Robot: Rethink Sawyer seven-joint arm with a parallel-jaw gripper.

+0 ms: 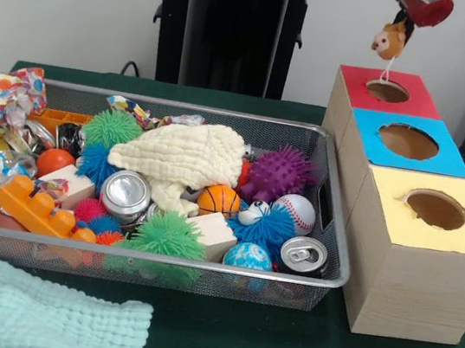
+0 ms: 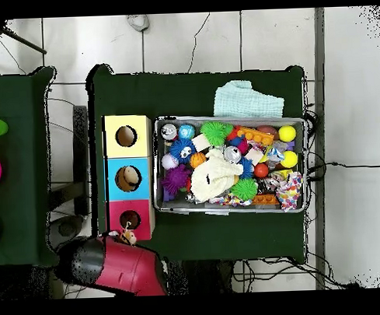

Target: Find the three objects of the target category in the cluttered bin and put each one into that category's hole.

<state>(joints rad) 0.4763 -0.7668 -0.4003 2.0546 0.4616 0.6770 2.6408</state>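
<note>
My gripper (image 1: 405, 23) hangs at the top right, shut on a small tan-brown plush animal (image 1: 390, 40) and holding it just above the red-surround hole (image 1: 387, 91) of the pale wooden box. A white string loop dangles from the plush toward the hole. In the overhead view the plush (image 2: 127, 236) sits at the edge of the red hole (image 2: 130, 220), beside my red arm (image 2: 119, 264). The wire mesh bin (image 1: 201, 266) stands to the left of the box, full of toys, and also shows in the overhead view (image 2: 230, 117). No striped orange plush shows.
The blue-surround hole (image 1: 408, 141) adjoins the red one, and the yellow-surround hole (image 1: 435, 208) lies beyond the blue one. The bin holds a cream cloth (image 1: 184, 158), spiky balls (image 1: 280, 172), cans (image 1: 303, 255), small sports balls (image 1: 219, 199) and an orange block (image 1: 33, 207). A mint towel (image 1: 36, 316) lies in front.
</note>
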